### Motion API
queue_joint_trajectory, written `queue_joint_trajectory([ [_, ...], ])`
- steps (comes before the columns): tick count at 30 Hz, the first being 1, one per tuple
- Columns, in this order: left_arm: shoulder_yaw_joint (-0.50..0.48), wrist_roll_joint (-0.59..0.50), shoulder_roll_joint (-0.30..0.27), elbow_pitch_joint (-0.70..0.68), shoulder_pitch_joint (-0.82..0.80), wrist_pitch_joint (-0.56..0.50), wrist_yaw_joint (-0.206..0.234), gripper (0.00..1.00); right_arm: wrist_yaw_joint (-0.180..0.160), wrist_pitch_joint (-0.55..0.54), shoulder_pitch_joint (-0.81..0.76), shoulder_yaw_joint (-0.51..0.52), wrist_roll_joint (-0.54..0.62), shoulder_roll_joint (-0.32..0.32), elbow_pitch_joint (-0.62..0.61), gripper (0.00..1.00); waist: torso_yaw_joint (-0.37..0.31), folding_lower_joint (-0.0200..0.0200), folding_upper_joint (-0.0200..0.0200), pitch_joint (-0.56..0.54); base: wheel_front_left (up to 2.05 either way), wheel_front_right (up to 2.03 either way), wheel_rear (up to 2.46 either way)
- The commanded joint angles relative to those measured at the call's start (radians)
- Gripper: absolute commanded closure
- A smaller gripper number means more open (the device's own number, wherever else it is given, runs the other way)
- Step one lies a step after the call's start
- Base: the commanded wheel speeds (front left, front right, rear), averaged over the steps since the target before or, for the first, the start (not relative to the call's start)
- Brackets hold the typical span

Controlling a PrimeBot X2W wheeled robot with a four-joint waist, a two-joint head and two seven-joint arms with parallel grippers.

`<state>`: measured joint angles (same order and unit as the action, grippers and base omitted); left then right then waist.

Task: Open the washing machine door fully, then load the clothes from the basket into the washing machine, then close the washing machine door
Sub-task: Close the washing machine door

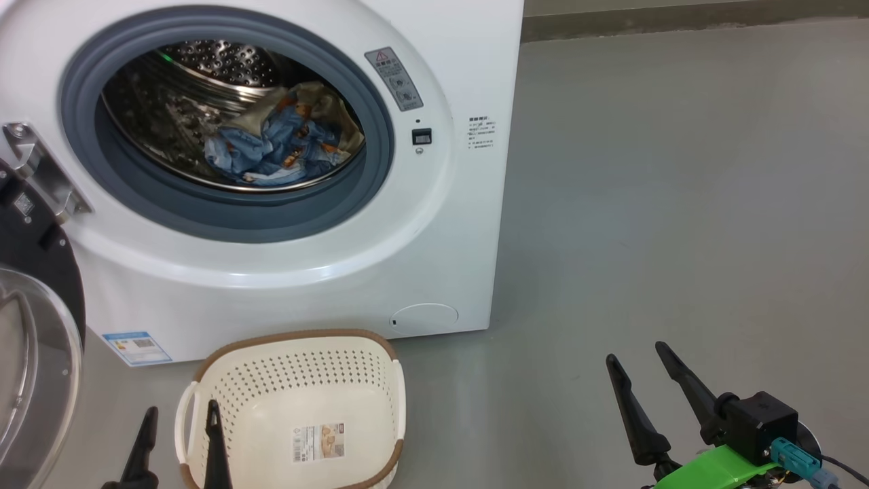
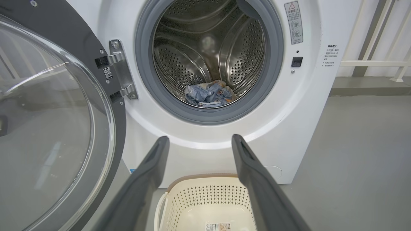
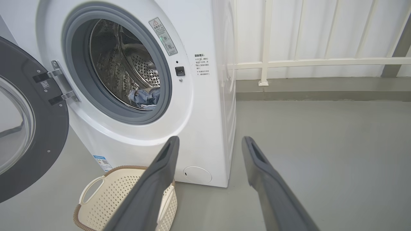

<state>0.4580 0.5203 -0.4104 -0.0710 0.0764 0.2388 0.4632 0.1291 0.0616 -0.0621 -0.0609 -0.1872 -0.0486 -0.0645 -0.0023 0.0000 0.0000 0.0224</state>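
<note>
The white washing machine (image 1: 441, 224) stands with its black round door (image 1: 34, 326) swung wide open to the left. Light-blue printed clothes (image 1: 285, 139) lie bunched inside the steel drum, also seen as clothes (image 2: 208, 93) and clothes (image 3: 146, 96). The cream basket (image 1: 299, 407) sits on the floor before the machine with just a label on its bottom. My left gripper (image 1: 180, 418) is open, its fingers at the basket's left rim. My right gripper (image 1: 635, 353) is open over bare floor to the right of the basket. In the wrist views the left gripper (image 2: 199, 138) and right gripper (image 3: 210, 139) hold nothing.
Grey floor (image 1: 679, 204) stretches to the right of the machine. A white railing (image 3: 305, 61) and a low kerb run along the back. The open door (image 2: 48, 122) fills the space left of the machine.
</note>
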Motion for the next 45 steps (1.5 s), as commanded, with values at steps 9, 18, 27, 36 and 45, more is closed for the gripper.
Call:
queue_joint_trajectory([
  [9, -0.032, -0.012, -0.03, -0.023, -0.031, 0.007, -0.004, 0.0, 0.002, 0.0, 0.006, -0.023, -0.004, -0.002, -0.024, 0.0, 0.0, 0.0, 0.0, -0.005, -1.32, 1.32, 0.0],
  [18, -0.036, -0.012, -0.029, -0.027, -0.032, 0.013, -0.015, 0.0, 0.002, 0.0, 0.005, -0.023, -0.004, -0.002, -0.022, 0.0, 0.002, 0.0, 0.0, -0.007, -0.64, 0.64, 0.0],
  [27, -0.039, -0.014, -0.027, -0.025, -0.029, 0.016, -0.021, 0.0, 0.002, 0.001, 0.001, -0.025, -0.004, -0.002, -0.023, 0.0, 0.007, 0.0, 0.0, -0.01, 0.0, 0.0, 0.0],
  [36, -0.033, -0.015, -0.025, -0.026, -0.031, 0.018, -0.032, 0.0, 0.002, -0.001, -0.003, -0.019, -0.002, -0.002, -0.027, 0.0, 0.016, 0.0, 0.0, -0.009, 0.0, 0.0, 0.0],
  [45, -0.031, -0.016, -0.027, -0.024, -0.03, 0.018, -0.032, 0.0, 0.002, -0.001, -0.007, -0.012, -0.002, -0.002, -0.026, 0.0, 0.037, 0.0, 0.0, -0.012, 0.0, 0.0, 0.0],
])
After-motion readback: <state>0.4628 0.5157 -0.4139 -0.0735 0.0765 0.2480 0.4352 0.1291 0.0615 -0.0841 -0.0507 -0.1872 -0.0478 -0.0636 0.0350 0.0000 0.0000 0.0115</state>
